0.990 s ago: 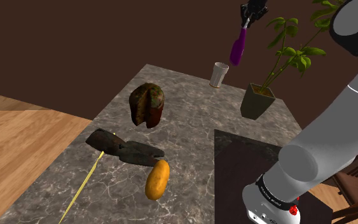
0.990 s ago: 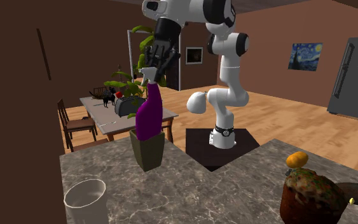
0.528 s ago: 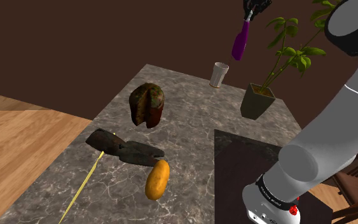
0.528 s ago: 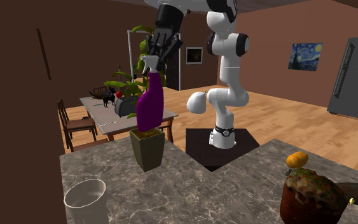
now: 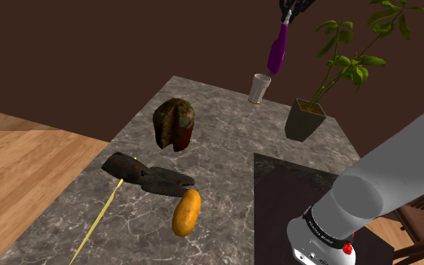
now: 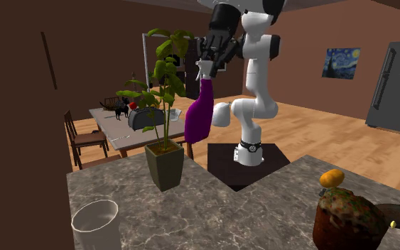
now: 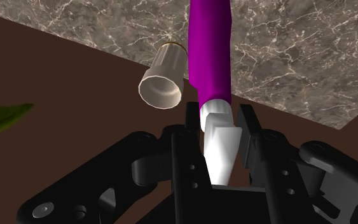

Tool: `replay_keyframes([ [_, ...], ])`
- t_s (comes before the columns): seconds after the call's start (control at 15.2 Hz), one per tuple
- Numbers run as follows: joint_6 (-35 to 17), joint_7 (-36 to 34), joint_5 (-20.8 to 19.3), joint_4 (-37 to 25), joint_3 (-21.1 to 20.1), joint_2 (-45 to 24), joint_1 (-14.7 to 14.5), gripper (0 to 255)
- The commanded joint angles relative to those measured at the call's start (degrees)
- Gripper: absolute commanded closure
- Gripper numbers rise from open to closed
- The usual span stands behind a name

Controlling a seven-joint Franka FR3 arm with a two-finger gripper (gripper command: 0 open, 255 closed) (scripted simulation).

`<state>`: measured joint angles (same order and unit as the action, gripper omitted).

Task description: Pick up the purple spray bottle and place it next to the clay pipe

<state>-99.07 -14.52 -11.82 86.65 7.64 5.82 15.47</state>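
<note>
Clamping the purple spray bottle [image 5: 276,53] by its white nozzle head in the claw [image 7: 220,118], dangling it high over the far edge of the bench [image 5: 225,143], above the white cup [image 5: 260,88]. Risking a swing or slip from so narrow a pinch while carrying it toward the dark clay pipe [image 5: 146,175]. Also risking clipping the brown cake-like lump [image 5: 174,123], or setting down onto the orange oblong thing [image 5: 187,211] beside the pipe.

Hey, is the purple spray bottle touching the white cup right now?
Apart. In the second exterior view the spray bottle hangs from the gripper high above the counter, while the cup stands on it, in front of the potted plant.
</note>
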Motion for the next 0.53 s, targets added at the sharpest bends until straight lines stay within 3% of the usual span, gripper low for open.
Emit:
replay_keyframes([
  [0.0, 0.3, -3.2, -1.1, 2.4, -1.8, 2.1, -1.3, 255],
  [0.46, 2.8, -12.7, -2.9, 7.9, -8.0, 7.8, -4.8, 255],
])
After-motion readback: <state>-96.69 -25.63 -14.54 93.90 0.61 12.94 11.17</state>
